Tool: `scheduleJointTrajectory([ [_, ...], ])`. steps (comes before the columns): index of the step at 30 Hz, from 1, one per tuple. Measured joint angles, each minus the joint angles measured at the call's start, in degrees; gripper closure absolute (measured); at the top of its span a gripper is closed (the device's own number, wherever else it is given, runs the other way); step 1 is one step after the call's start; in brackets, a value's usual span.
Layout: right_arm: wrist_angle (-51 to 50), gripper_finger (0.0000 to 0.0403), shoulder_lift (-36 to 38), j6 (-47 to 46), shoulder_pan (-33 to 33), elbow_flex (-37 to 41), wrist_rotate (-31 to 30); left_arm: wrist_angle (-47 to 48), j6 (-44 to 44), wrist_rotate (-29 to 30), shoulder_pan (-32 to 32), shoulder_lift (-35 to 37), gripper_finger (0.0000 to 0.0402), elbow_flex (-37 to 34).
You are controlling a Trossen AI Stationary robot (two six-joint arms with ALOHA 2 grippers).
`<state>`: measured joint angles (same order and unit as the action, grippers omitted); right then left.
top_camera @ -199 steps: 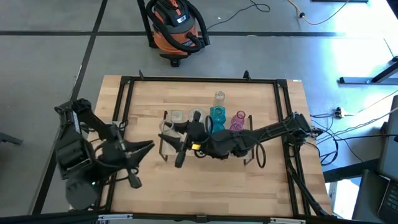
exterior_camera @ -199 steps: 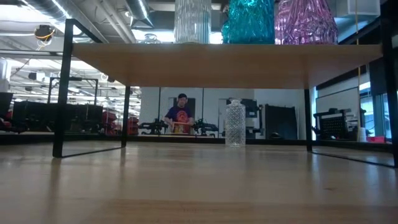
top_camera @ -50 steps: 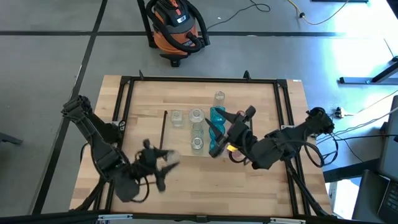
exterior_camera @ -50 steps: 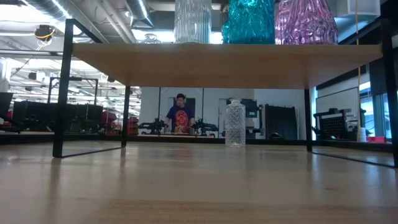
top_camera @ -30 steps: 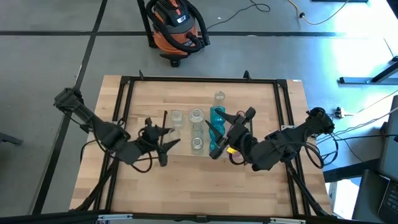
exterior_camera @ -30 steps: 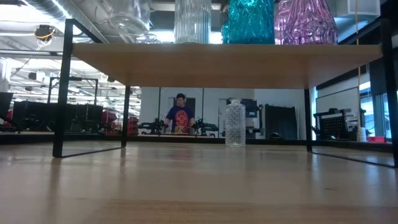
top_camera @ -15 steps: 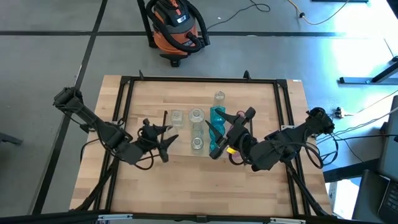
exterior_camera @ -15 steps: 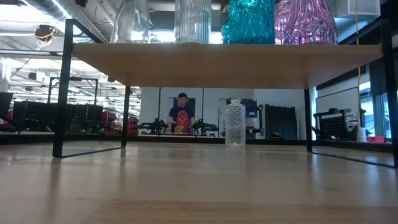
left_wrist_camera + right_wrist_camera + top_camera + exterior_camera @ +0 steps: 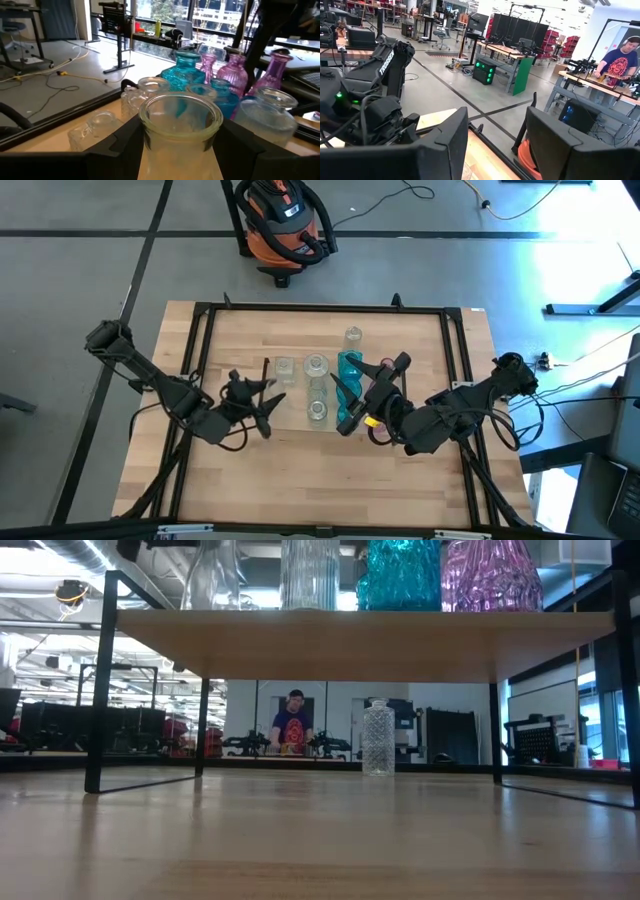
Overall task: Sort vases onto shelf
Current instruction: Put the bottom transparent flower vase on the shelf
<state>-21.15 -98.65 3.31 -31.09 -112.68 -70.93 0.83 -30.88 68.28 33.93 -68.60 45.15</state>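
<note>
My left gripper (image 9: 266,402) is shut on a clear wide-mouthed glass vase (image 9: 180,125) at the left end of the shelf (image 9: 360,640). In the low view this vase (image 9: 214,580) stands upright with its base at the board's top; whether it rests there I cannot tell. A ribbed clear vase (image 9: 310,574), a teal vase (image 9: 400,574) and a pink vase (image 9: 490,574) stand on the board by their bases. My right gripper (image 9: 362,380) hovers open above the shelf's right half, nothing between its fingers (image 9: 445,145). My left gripper pinches the clear vase between its two fingers (image 9: 125,147), one on each side of the wall just below the rim (image 9: 150,137). The fingers come about level from the table's left side. The vase stays upright, mouth up.
Several more clear, teal and pink vases (image 9: 227,75) crowd the shelf just beyond the held one. A clear bottle vase (image 9: 352,336) stands on the table behind the shelf. A black rail (image 9: 320,308) frames the tabletop. A person (image 9: 293,722) works far off.
My left gripper has gone down with the clear vase at the shelf's left end and turned a little. In the low view the vase was tilted and high; it is now upright with its base down at the board. My right gripper has moved sideways and risen a little.
</note>
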Motion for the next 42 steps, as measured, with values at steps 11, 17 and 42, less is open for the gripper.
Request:
scheduleJointTrajectory([
  [11, 0.0, 0.0226, 0.0, 0.0, 0.0, 0.0, 0.0, -3.8, 6.4, -3.4, -3.4, -0.1, 0.0211, -0.6],
  [17, 0.0, 0.0226, 0.0, 0.0, 0.0, 0.0, 0.0, -4.1, 7.1, -2.9, -4.4, -0.8, 0.0211, -0.6],
  [42, 0.0, 0.0226, 0.0, 0.0, 0.0, 0.0, 2.6, -4.9, 5.7, 0.6, -4.8, -3.9, 0.0211, -0.6],
])
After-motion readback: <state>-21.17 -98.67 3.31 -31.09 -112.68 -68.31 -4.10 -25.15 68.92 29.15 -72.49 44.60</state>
